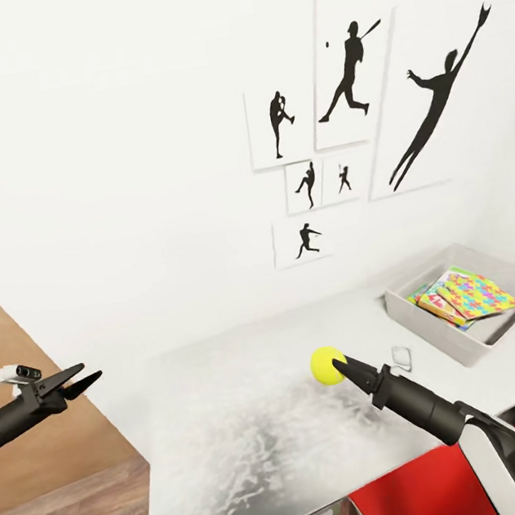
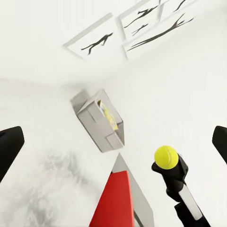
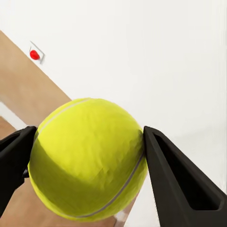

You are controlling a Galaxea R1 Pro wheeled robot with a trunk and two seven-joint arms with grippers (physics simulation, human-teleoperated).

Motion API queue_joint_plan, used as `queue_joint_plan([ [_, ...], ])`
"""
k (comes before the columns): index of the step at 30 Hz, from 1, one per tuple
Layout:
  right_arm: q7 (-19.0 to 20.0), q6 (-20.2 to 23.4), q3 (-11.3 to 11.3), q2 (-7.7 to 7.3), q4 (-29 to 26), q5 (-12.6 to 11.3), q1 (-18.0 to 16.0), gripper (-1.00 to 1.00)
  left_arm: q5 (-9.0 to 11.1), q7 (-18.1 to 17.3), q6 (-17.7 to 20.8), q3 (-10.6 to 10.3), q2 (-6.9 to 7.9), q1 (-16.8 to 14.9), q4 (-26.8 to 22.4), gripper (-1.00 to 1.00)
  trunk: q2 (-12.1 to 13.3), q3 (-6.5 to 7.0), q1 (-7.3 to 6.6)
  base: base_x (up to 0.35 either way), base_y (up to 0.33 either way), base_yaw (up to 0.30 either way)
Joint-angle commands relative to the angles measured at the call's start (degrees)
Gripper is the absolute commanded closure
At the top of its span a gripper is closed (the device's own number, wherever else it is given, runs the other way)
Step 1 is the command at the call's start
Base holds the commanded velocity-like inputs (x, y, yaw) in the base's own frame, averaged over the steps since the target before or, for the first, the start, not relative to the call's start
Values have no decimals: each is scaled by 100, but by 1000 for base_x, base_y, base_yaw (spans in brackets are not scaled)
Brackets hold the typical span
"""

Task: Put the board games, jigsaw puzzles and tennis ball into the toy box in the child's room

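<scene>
Transport step, ball in hand. The right claw [image 1: 342, 364], black and two-fingered, is closed on the small yellow-green tennis ball [image 1: 326, 365]; in the right wrist view the ball [image 3: 87, 158] sits squarely between the fingers [image 3: 176, 182], touched on both sides. Ball and claw hang above the long table with the pale grey mottled top [image 1: 249, 424]. The shallow light-grey toy box with sloping sides [image 1: 432, 320] stands on the table, beyond the claw and to its right, and already holds bright puzzle-patterned squares [image 1: 477, 293] and other flat toys. The left claw [image 1: 76, 380], well apart to the left, is wide open and holds nothing. Next move, as judged: carry the ball rightward over the box rim, lower it inside, then part the fingers.
</scene>
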Motion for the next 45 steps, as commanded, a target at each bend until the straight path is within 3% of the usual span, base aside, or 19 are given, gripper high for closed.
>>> queue_joint_plan([
  [1, 45, 28, -1, -1, 2, -37, -5, 100, 0, -18, 60, 0, 2, -3, -3, -100, -11, -2, 4, 0, -249, -163],
  [7, 151, -8, -31, -13, 2, -37, 33, 100, 0, -17, 58, -8, 35, -3, -3, -100, -11, 51, 4, 0, -202, -163],
  [17, 458, -7, -443, -101, 2, -37, 116, 100, 8, -14, 50, -29, 49, 1, -27, -100, -11, 139, 4, 0, -286, -163],
  [33, 483, -9, -473, -106, 2, -37, 119, 100, 8, -8, 50, -68, 32, 1, -30, -100, -11, 281, 4, 0, -302, -148],
  [45, 445, -11, -475, -103, 3, -32, 115, 100, 8, -11, 50, -70, 13, 1, -30, -100, -11, 390, 4, 0, -302, 107],
])
